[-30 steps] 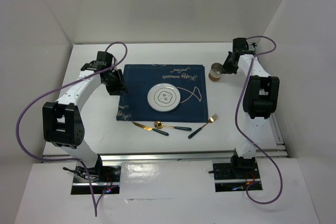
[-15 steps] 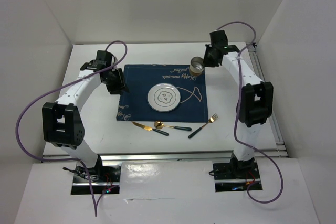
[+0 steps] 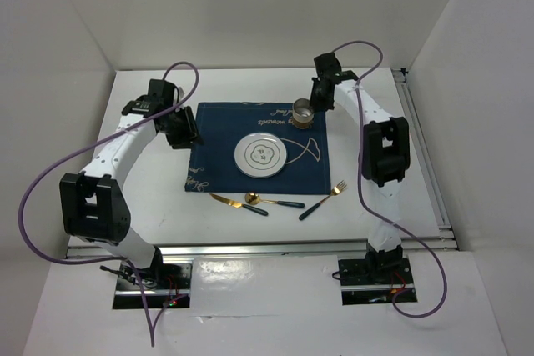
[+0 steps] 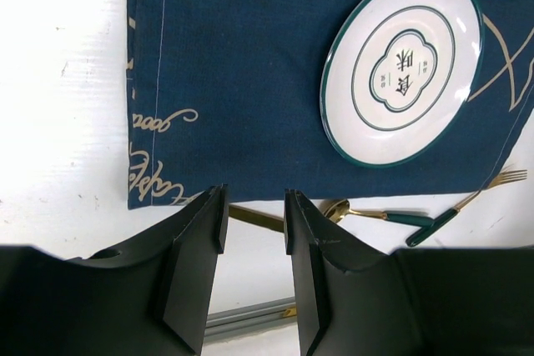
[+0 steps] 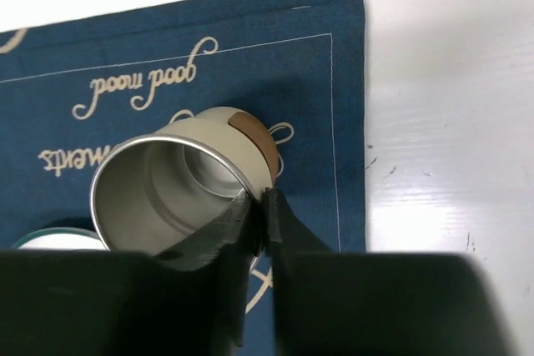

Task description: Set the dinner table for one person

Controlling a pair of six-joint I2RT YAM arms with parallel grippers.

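The white dinner table [image 3: 150,198] carries a navy placemat [image 3: 225,127] with a white green-rimmed plate [image 3: 263,156] at its middle. My right gripper [image 3: 313,102] is shut on the rim of a metal cup [image 3: 303,112] over the mat's far right corner. In the right wrist view one finger is inside the cup [image 5: 167,181] and one outside. I cannot tell if the cup touches the mat. My left gripper [image 3: 188,137] is open and empty above the mat's left edge. A gold knife [image 3: 224,200], spoon [image 3: 253,199] and fork [image 3: 325,198] lie on the table just near of the mat.
Aluminium rails run along the table's near edge [image 3: 275,248] and right edge [image 3: 417,147]. White walls close in the back and both sides. The left wrist view shows the plate [image 4: 402,67], the spoon [image 4: 338,208] and the fork [image 4: 501,181] beyond my open fingers.
My right gripper has carried the cup leftward from the bare table right of the mat to over the mat's far right corner. The left arm has barely moved.
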